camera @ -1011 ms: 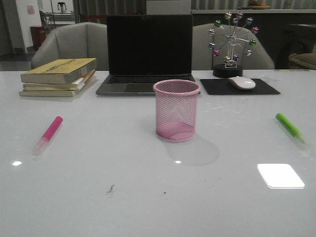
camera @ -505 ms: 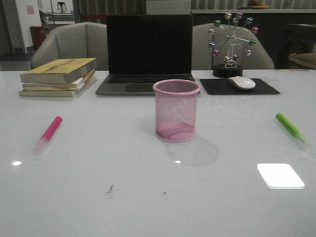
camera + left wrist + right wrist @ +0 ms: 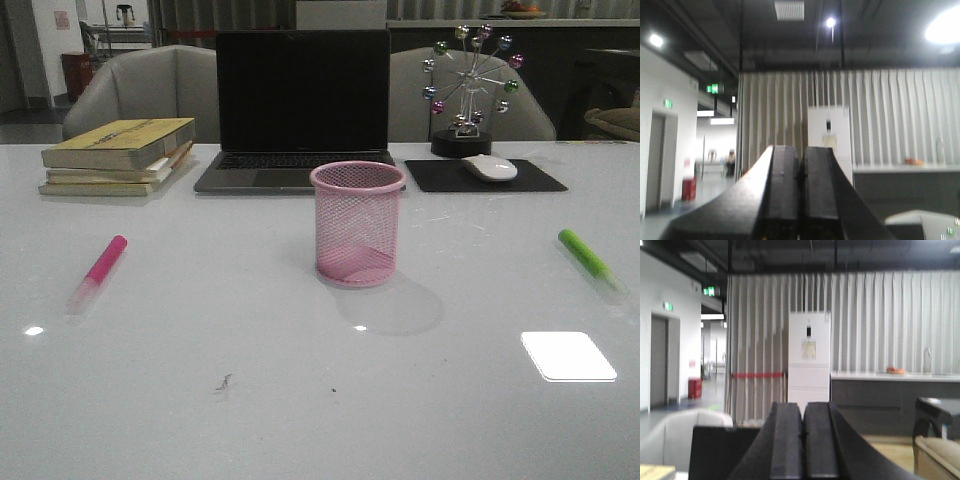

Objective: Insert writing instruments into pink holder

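The pink wire-mesh holder (image 3: 358, 224) stands upright and empty at the table's middle. A magenta-pink marker (image 3: 97, 271) with a pale cap lies flat on the left side. On the right side lies the lime green marker (image 3: 588, 257). Neither arm shows in the front view. My left gripper (image 3: 801, 160) is shut with nothing between its fingers and points out at the room, off the table. My right gripper (image 3: 803, 415) is also shut and empty, aimed over the laptop's dark screen (image 3: 722, 450) toward the far wall.
Behind the holder sits an open laptop (image 3: 300, 110). A stack of books (image 3: 118, 155) lies at the back left. A white mouse (image 3: 489, 167) rests on a black pad (image 3: 485, 176) at the back right, with a ball-spoke ornament (image 3: 468, 85) behind it.
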`<state>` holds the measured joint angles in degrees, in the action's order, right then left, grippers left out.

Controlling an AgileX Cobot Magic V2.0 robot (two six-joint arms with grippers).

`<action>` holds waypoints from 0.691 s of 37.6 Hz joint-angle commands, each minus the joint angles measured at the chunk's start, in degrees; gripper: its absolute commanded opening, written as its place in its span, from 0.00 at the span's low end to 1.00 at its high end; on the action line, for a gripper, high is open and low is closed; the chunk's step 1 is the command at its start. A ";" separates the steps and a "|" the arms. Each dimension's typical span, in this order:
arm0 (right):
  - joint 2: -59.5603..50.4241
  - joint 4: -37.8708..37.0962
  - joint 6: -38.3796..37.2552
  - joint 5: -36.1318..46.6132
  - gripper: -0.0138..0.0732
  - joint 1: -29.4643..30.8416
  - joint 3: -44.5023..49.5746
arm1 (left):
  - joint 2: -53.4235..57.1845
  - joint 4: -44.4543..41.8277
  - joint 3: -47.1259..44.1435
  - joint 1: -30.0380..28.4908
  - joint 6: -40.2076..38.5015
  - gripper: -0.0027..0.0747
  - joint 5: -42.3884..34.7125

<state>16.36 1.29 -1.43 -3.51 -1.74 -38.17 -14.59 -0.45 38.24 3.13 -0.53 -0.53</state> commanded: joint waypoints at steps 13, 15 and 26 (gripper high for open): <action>17.39 -1.72 0.34 -10.30 0.18 0.17 -4.43 | -21.95 -0.15 9.27 0.38 -0.63 0.16 16.18; 18.45 -1.72 0.34 -12.04 0.18 0.17 -4.43 | -23.37 -0.15 9.27 0.38 -0.63 0.16 17.27; 21.39 -1.72 0.34 -16.93 0.21 0.17 -4.43 | -29.65 -0.15 9.27 0.38 -0.63 0.22 19.36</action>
<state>37.33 0.00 -1.43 -24.29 -1.74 -40.53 -42.82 -0.54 45.42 3.13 -0.53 22.82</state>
